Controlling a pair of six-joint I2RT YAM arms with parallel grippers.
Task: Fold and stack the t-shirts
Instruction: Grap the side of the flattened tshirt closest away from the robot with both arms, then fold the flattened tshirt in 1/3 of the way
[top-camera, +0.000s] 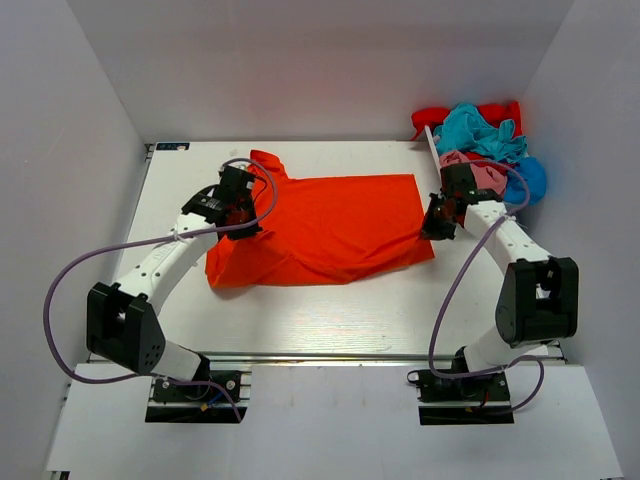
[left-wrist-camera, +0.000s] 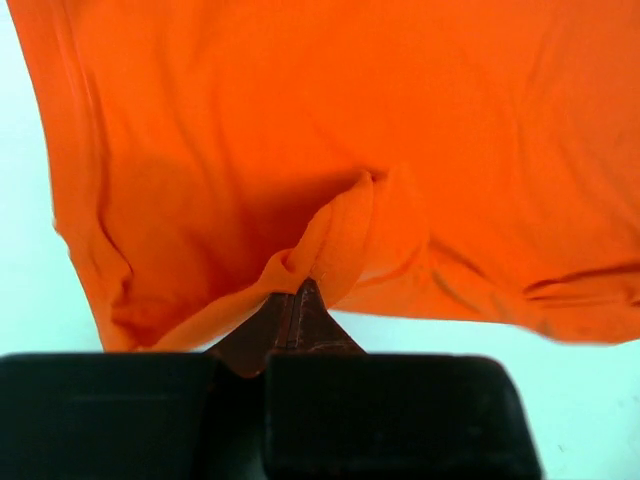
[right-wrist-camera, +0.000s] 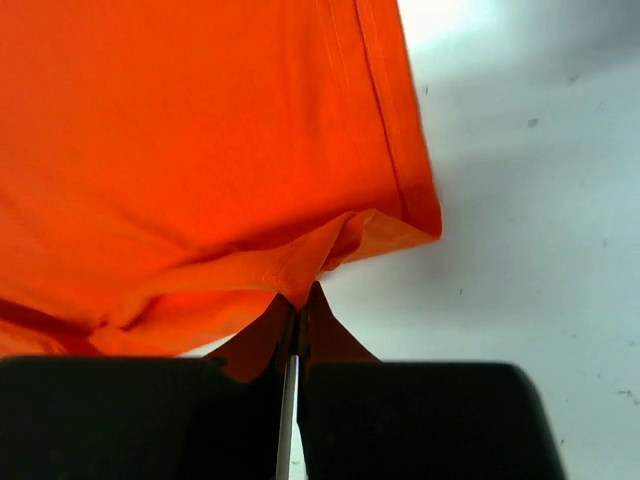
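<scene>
The bright orange-red t-shirt (top-camera: 330, 228) lies spread across the middle of the white table. My left gripper (top-camera: 238, 212) is shut on its left edge; the left wrist view shows the cloth (left-wrist-camera: 330, 150) bunched at the closed fingertips (left-wrist-camera: 297, 300). My right gripper (top-camera: 436, 222) is shut on the shirt's right edge; the right wrist view shows the hem (right-wrist-camera: 230, 180) pinched at the fingertips (right-wrist-camera: 300, 298). The other t-shirts, teal (top-camera: 478, 130), pink (top-camera: 478, 170), red (top-camera: 436, 118) and blue (top-camera: 530, 180), lie in a heap at the back right corner.
The white table (top-camera: 340, 320) is enclosed by white walls at the back and both sides. A purple cable loops from each arm. The heap of shirts sits just behind my right arm.
</scene>
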